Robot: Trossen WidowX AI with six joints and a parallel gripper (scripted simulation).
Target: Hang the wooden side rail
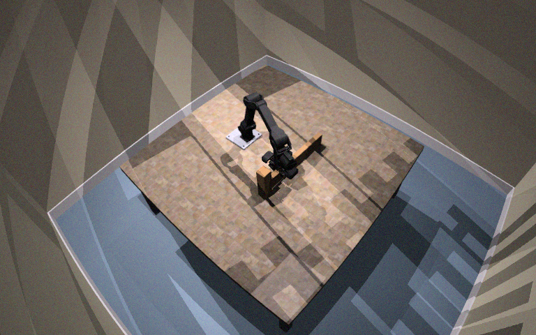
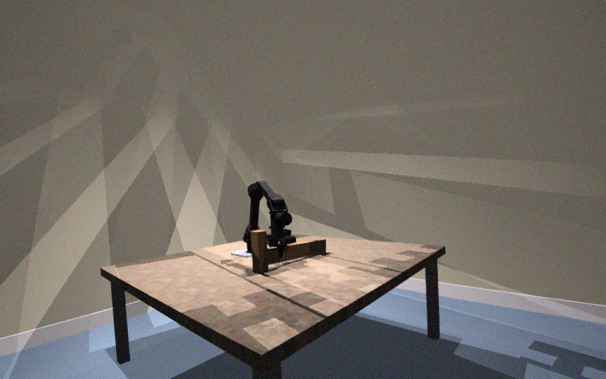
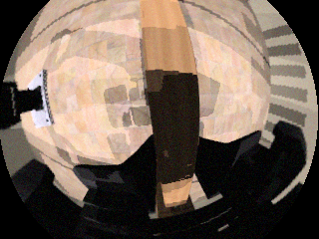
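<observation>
The wooden side rail (image 1: 310, 149) (image 2: 310, 248) (image 3: 171, 45) stands on edge as a long board. Its near end meets or nearly meets the upright headboard post (image 1: 263, 182) (image 2: 258, 252); I cannot tell whether they touch. The far end is at table height and looks to rest on the table. My gripper (image 1: 281, 172) (image 2: 278, 249) (image 3: 175, 149) is shut on the rail close to the post, one finger on each side. The steel hooks, the post's slot and its pins are hidden, so I cannot tell whether the hooks sit on the pins.
The arm's pale base plate (image 1: 236, 139) (image 2: 240, 253) (image 3: 42, 112) is on the table (image 1: 221, 220) (image 2: 187, 286), behind the post. The arm arches over from there to the rail. Strong patchy shadows cross the table top.
</observation>
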